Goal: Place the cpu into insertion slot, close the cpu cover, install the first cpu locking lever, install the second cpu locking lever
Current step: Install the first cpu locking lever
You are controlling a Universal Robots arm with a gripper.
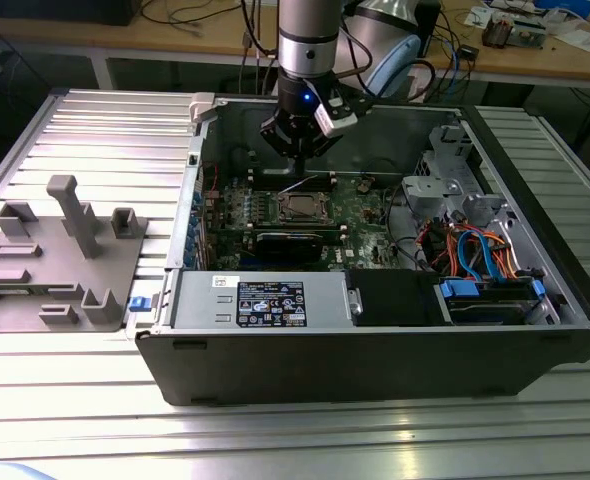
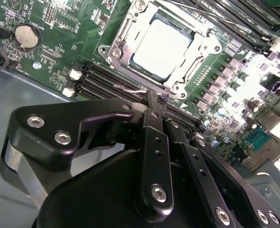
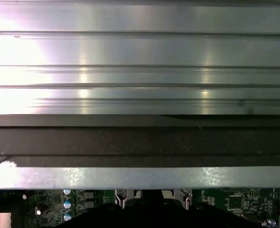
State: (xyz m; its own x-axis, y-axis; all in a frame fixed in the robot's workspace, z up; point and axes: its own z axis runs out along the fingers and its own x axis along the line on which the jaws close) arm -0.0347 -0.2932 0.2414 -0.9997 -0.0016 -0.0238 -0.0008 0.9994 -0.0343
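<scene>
Hovering inside the open computer case, the gripper has its fingers pressed together just beside a thin wire locking lever. The cpu sits in the insertion slot with the cpu cover closed around it.

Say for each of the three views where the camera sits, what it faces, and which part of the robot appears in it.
Exterior view: off the arm, looking down into the open computer case; arm and gripper above the motherboard.
Second wrist view: on the wrist, facing the cpu seated under the cpu cover; gripper near a wire lever.
First wrist view: on the wrist, facing a ribbed metal table.
Both wrist views share the green motherboard.
</scene>
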